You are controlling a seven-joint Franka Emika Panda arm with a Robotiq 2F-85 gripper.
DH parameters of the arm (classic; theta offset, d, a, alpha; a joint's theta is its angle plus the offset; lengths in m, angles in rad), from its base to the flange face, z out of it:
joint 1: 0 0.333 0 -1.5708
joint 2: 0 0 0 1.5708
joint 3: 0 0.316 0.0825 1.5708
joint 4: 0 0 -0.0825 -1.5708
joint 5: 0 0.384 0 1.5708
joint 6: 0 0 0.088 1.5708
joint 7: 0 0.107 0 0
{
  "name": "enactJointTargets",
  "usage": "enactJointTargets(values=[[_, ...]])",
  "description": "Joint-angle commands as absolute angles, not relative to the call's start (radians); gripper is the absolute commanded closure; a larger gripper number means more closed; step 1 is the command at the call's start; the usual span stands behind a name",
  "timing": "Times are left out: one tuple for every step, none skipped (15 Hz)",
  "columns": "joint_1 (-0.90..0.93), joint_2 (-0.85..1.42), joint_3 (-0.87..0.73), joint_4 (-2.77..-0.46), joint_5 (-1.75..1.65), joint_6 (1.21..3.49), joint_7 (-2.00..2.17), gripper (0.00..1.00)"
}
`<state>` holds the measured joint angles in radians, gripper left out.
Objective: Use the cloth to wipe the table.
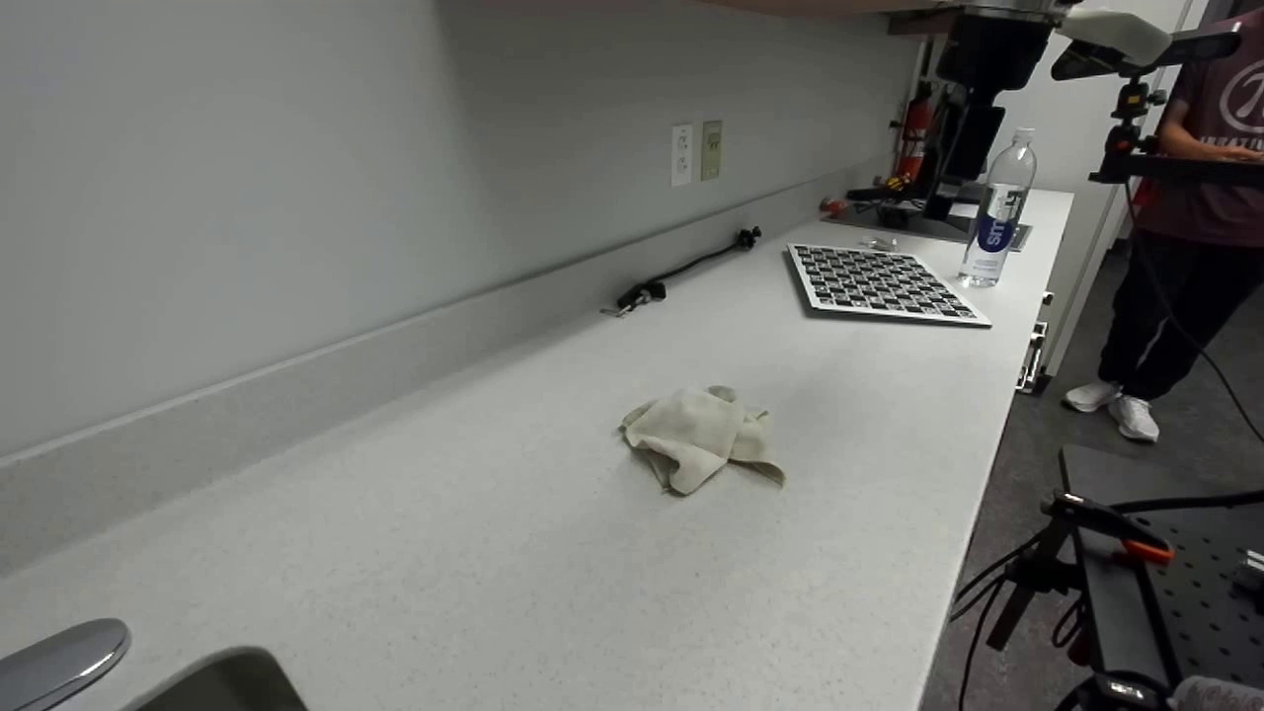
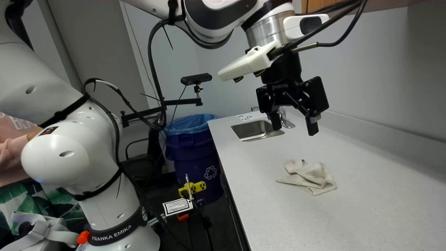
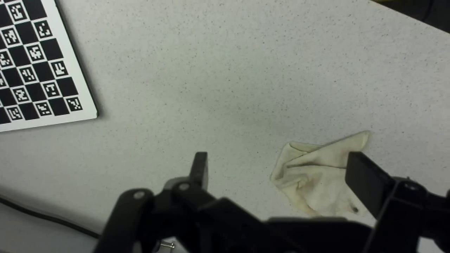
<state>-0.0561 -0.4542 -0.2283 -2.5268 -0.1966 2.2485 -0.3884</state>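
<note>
A crumpled beige cloth (image 1: 696, 434) lies on the white speckled table (image 1: 474, 583). The cloth (image 2: 310, 177) also shows on the table (image 2: 292, 223) in an exterior view, below the gripper. My gripper (image 2: 294, 126) is open and empty, well above the table, with its fingers pointing down. In the wrist view the two fingertips (image 3: 276, 160) stand wide apart. The cloth (image 3: 316, 182) shows between them, nearer the right finger, which hides part of it. The gripper (image 1: 953, 193) also shows at the upper right in an exterior view.
A checkered board (image 1: 879, 281) lies farther along the counter and shows in the wrist view (image 3: 35, 70). A clear bottle (image 1: 999, 212) stands beside it. A black cable (image 1: 691, 265) lies along the wall. A sink (image 2: 254, 129) and a faucet (image 2: 286, 120) are at the opposite end.
</note>
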Motion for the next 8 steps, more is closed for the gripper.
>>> enactJointTargets(values=[[-0.046, -0.431, -0.197, -2.536, -0.170, 2.263, -0.389, 0.00], [-0.041, -0.419, -0.187, -2.537, -0.164, 2.268, -0.381, 0.00], [-0.035, -0.407, -0.177, -2.538, -0.152, 2.276, -0.371, 0.00], [-0.023, -0.392, -0.167, -2.539, -0.132, 2.288, -0.368, 0.00], [-0.015, -0.378, -0.156, -2.539, -0.120, 2.303, -0.362, 0.00], [0.002, -0.358, -0.148, -2.534, -0.093, 2.312, -0.368, 0.00], [0.015, -0.341, -0.139, -2.530, -0.072, 2.327, -0.371, 0.00], [0.031, -0.321, -0.128, -2.526, -0.051, 2.349, -0.377, 0.00]])
